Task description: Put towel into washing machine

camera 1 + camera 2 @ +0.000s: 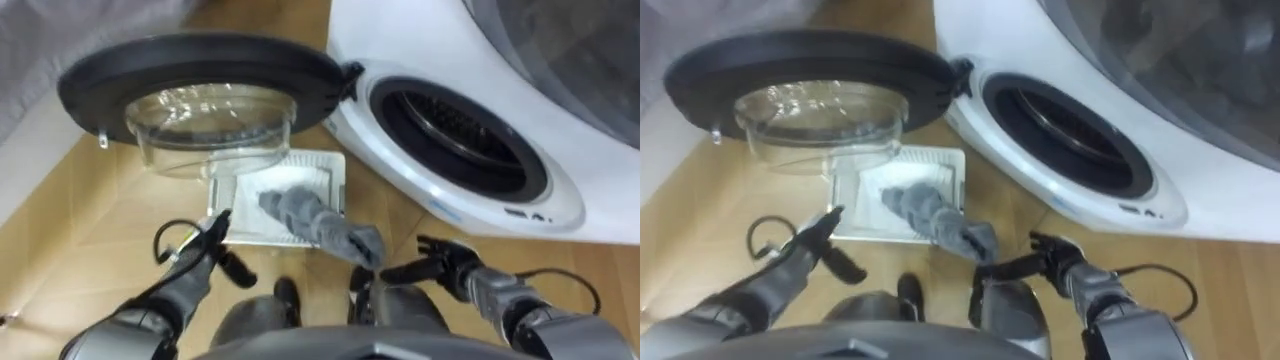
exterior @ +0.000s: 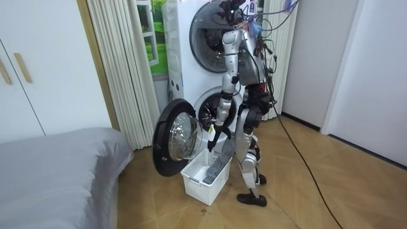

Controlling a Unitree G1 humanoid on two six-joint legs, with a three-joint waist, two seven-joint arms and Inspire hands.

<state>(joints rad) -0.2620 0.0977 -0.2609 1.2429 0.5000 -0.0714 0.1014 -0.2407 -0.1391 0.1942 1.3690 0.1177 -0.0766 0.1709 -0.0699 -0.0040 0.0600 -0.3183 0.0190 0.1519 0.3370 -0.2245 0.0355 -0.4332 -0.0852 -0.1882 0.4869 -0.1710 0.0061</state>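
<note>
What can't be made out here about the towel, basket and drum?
1. Drum: eye views, dark past the opening, so any load inside is unseen.
2. Basket far end: eye views, covered by the open door and its glass bowl.
3. Towel near end: eye views, unclear whether it touches the open right hand or lies apart.
4. Anything else in the basket: room view, too small.

The open door (image 1: 200, 62) hides the far part of the basket (image 1: 339, 185).
</note>
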